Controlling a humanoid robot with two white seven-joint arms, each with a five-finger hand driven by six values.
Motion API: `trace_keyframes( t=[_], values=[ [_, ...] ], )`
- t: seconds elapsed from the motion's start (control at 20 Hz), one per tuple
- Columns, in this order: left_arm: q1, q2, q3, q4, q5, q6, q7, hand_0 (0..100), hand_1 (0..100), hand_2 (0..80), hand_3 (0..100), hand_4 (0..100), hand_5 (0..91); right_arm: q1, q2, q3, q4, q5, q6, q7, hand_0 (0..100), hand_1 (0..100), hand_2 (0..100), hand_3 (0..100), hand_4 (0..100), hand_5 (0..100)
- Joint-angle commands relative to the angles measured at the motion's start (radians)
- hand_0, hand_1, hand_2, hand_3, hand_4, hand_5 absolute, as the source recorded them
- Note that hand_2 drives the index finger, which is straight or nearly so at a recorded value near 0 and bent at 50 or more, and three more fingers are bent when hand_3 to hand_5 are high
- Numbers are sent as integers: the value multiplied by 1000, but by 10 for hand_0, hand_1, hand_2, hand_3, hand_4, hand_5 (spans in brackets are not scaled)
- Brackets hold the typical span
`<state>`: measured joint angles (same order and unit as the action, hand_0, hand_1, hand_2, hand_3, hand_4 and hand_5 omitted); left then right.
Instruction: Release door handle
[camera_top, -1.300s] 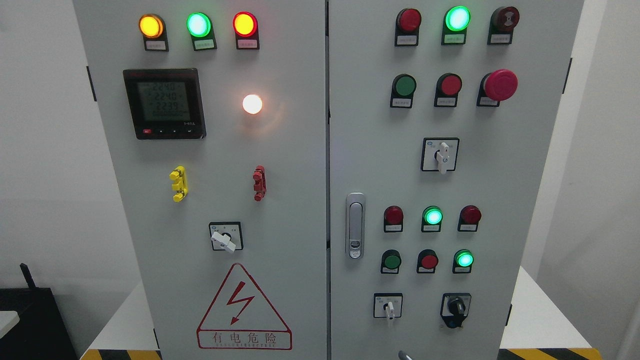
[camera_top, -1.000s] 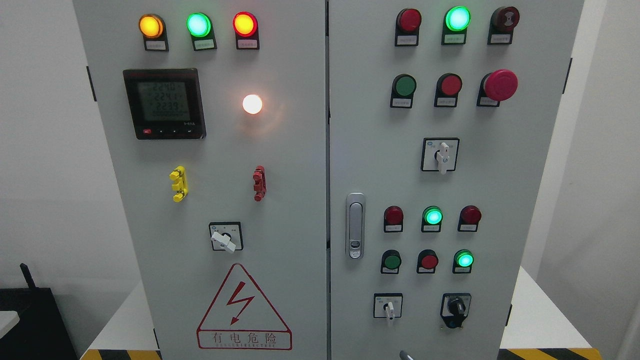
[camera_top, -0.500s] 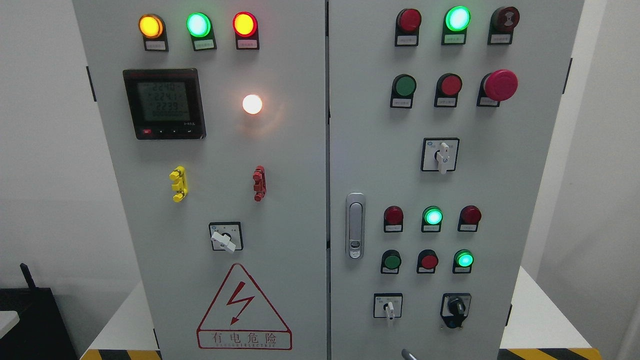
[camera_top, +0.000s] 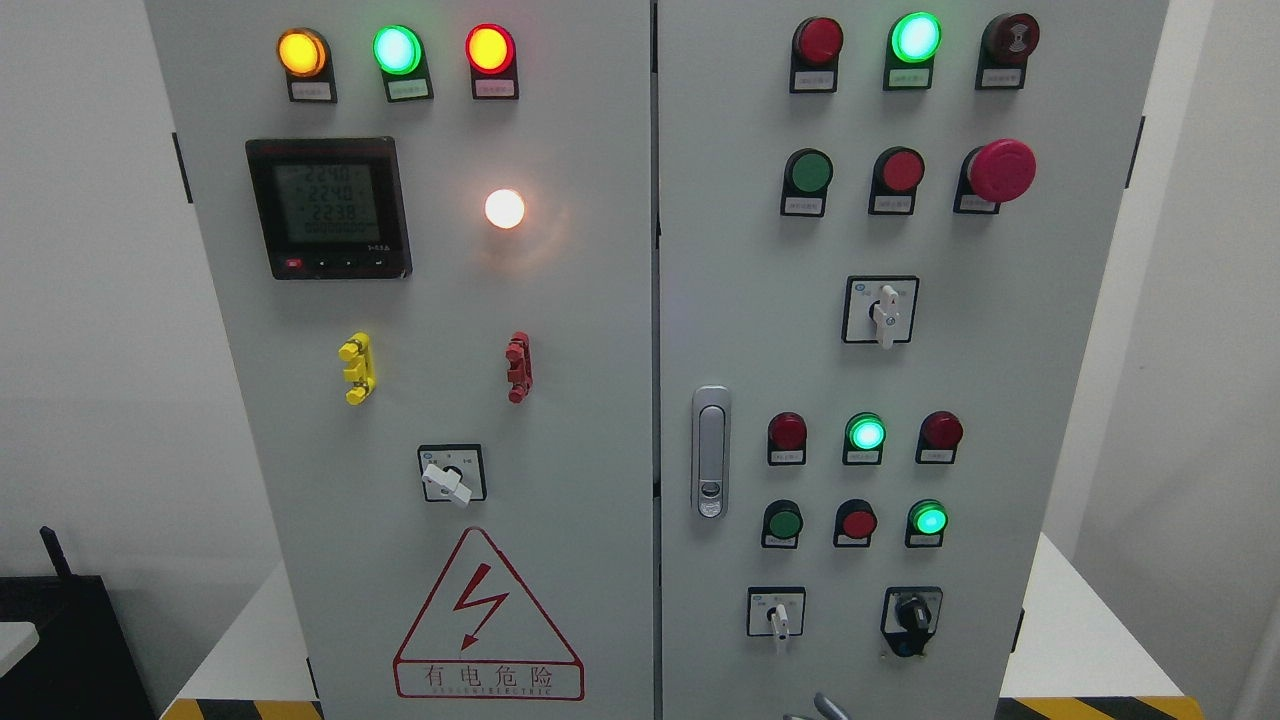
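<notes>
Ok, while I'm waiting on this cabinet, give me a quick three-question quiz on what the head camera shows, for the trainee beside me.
1. True or false: something is gripping the door handle.
2. Which door carries the warning triangle? A: left door. B: right door.
3. How many of the top-row lamps on the left door are lit?

Key: 1 false, the handle is bare. 2 A. 3 three.
</notes>
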<state>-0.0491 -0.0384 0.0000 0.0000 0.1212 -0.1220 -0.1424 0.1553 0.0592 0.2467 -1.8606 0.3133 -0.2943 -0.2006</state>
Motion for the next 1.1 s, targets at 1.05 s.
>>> trace_keyframes(
  t=[1.05],
  values=[
    [0,0,11,17,0,1,0,120,389,0,0,0,0,-238,74,57,72,1142,222,-201,287,348,0,1000,946,991]
  ],
)
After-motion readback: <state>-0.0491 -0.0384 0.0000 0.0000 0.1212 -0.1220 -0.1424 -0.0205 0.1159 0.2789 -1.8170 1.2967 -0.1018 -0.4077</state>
